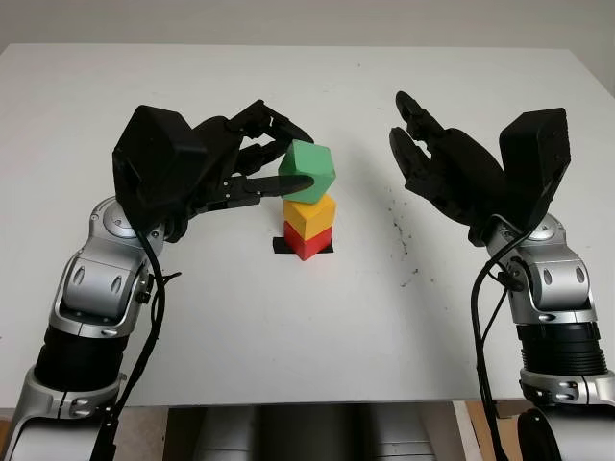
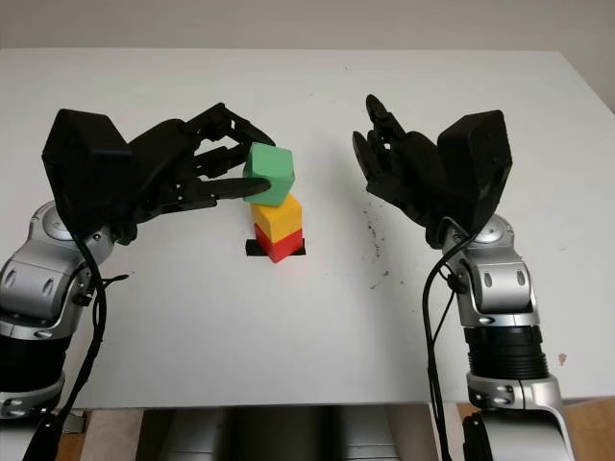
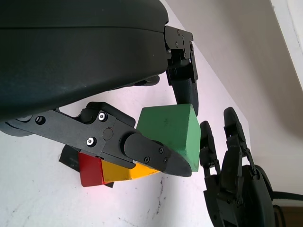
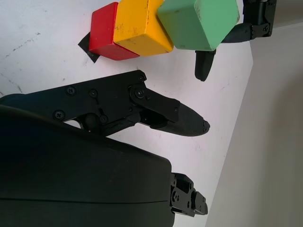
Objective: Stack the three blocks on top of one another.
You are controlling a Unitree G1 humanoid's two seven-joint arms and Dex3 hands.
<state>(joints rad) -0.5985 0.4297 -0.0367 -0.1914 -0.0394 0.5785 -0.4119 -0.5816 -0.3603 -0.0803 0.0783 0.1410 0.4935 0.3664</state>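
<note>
A red block [image 1: 307, 241] sits on a black tape mark [image 1: 280, 247] at the table's middle. A yellow block [image 1: 310, 215] stands on the red one. On top of the yellow block a green block [image 1: 319, 173] sits tilted, with my left hand [image 1: 300, 158] shut on it, one finger in front and others behind. In the left wrist view the green block [image 3: 170, 128] is pinched between black fingertips [image 3: 177, 163]. My right hand [image 1: 408, 130] is open, raised to the right of the stack and apart from it.
The white table [image 1: 288, 336] carries small dark specks [image 1: 402, 235] to the right of the stack. Its front edge [image 1: 288, 401] runs near both forearms. A wall lies beyond the far edge.
</note>
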